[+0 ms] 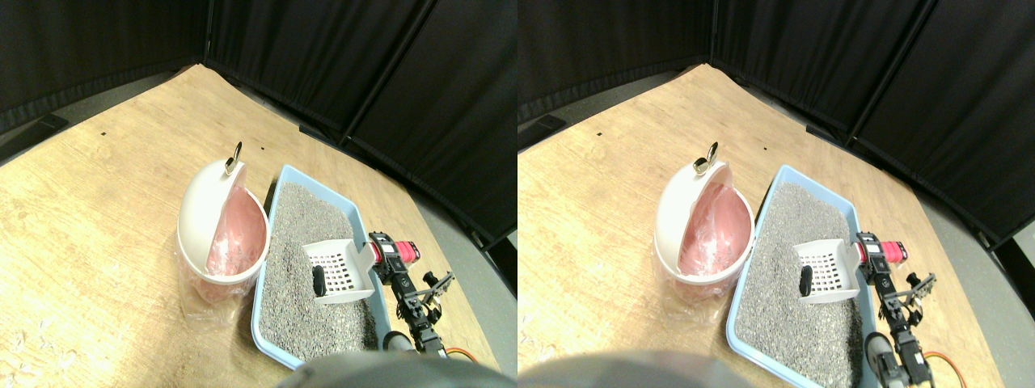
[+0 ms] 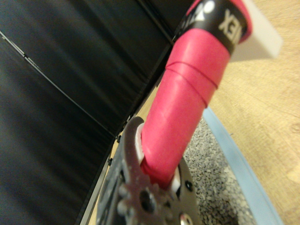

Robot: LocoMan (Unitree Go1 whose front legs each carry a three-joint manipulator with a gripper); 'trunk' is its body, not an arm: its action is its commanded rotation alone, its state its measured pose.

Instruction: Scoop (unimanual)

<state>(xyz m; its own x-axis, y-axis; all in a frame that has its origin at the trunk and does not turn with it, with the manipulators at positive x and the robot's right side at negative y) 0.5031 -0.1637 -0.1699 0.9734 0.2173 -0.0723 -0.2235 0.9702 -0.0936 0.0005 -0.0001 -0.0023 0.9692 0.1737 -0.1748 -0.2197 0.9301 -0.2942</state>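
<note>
**Slotted scoop held level over the litter, a dark lump in its bowl**

The room is closed in by black curtain panels [image 1: 388, 73] that meet in a corner at the far side. Below them lies a pale wood-grain board floor [image 1: 97, 210], with a strip of grey floor along its right edge.

On the board stands a light-blue rectangular plastic tray [image 1: 285, 174] filled with grey granular litter [image 1: 303, 218]; its long axis runs away from the robot. Touching the tray's left rim is a white round bin [image 1: 202, 210] with a domed swing lid tipped open, showing a pink plastic liner [image 1: 242, 238]. A small metal clip [image 1: 233, 160] sits on the top of the lid.

The white slotted plastic scoop [image 1: 340, 267] is over the near right part of the litter, roughly level. Its long axis lies across the tray, open mouth towards the bin on the left, handle towards the right. A small dark oblong lump [image 1: 319, 280] lies in the bowl near the mouth.

The scoop's thick handle wrapped in red tape [image 2: 180, 117] runs into the right gripper [image 1: 386, 257]; in the wrist view the jaw frame closes round the handle's base, so the jaws are clamped on it. A black band near the handle's far end carries white letters, of which only "EX" can be read.
</note>
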